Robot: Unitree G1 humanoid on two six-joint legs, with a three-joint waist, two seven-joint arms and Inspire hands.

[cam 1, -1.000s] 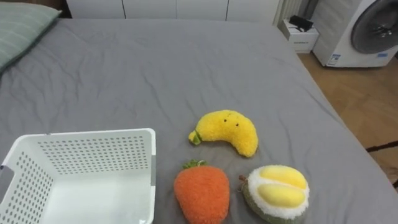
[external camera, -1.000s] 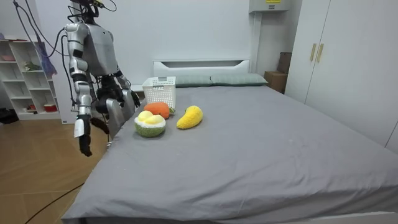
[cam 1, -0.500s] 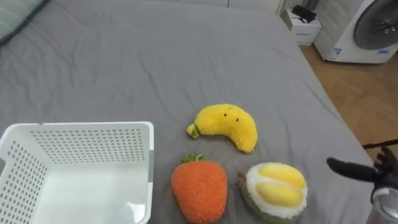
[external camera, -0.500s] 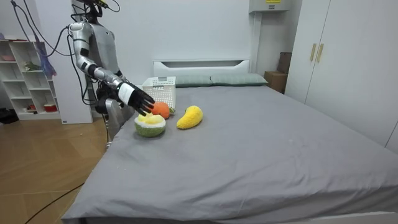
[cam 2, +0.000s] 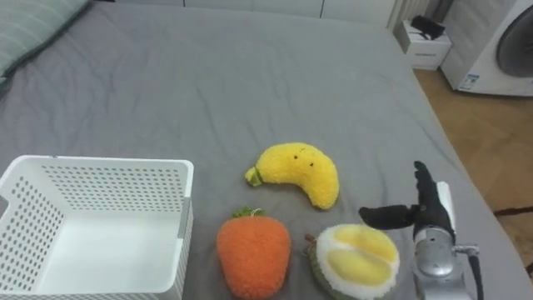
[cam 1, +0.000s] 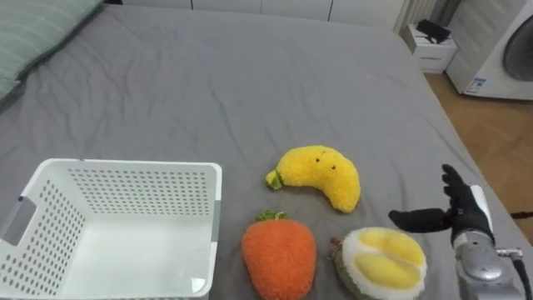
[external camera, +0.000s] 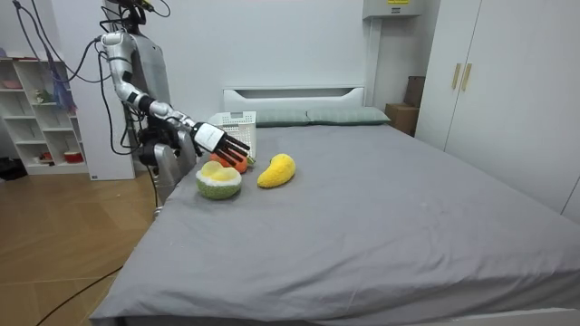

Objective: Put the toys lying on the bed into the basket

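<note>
While the robot is standing at the side of the grey-sheeted bed (cam 1: 250, 83) at the room view's left, its right hand (cam 1: 463, 218) is reaching out over the mattress edge. The fingers are held straight and apart, pointing toward 12 o'clock, and the thumb is stretching toward 9 o'clock. The hand is gripping nothing.

The round plush durian with a green shell and yellow flesh (cam 1: 383, 265) is lying at about 8 o'clock from that hand, just beside it. The thumb tip is hovering over the durian's upper rim, and whether it is touching cannot be told. The yellow plush banana (cam 1: 321, 173) is resting at 10 o'clock from the hand, clearly apart from it. The orange plush carrot with a green top (cam 1: 279, 257) is sitting at 9 o'clock from the durian, close beside it.

The white perforated plastic basket (cam 1: 133, 170) is standing at 9 o'clock from the carrot with no toys in it, all three toys lying on the sheet. A green striped pillow (cam 1: 33, 33) is lying at 11 o'clock from the basket.

In the room view the left hand (external camera: 156, 149) is hanging by the robot's waist; its fingers cannot be made out.
</note>
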